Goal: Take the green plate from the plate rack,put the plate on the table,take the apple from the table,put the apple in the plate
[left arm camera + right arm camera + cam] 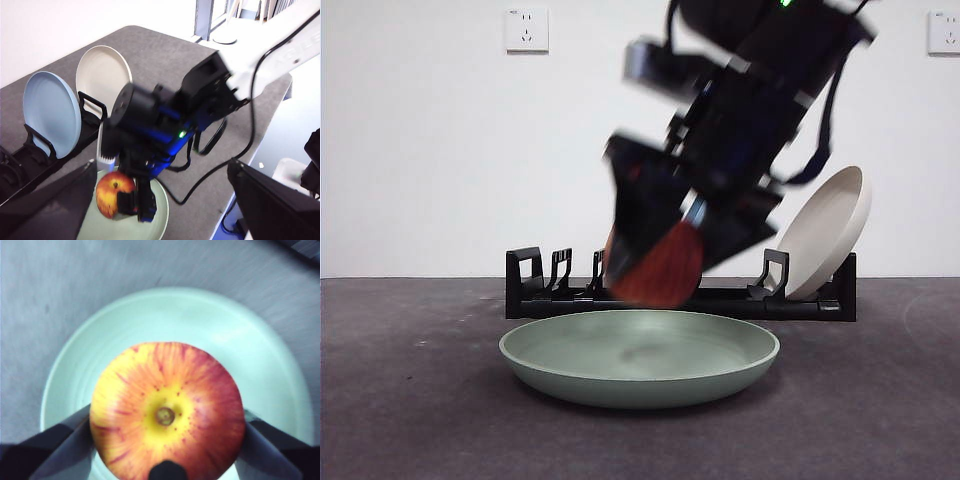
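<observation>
Apple: red with yellow-orange streaks radiating from a yellow centre, fine red speckles, brown dimple. Plate: matte pale sage green. Rack: black. Rack plates: one pale blue, one cream-white. Tabletop: dark grey, faintly speckled. Right gripper: black fingers. Wall: white.
</observation>
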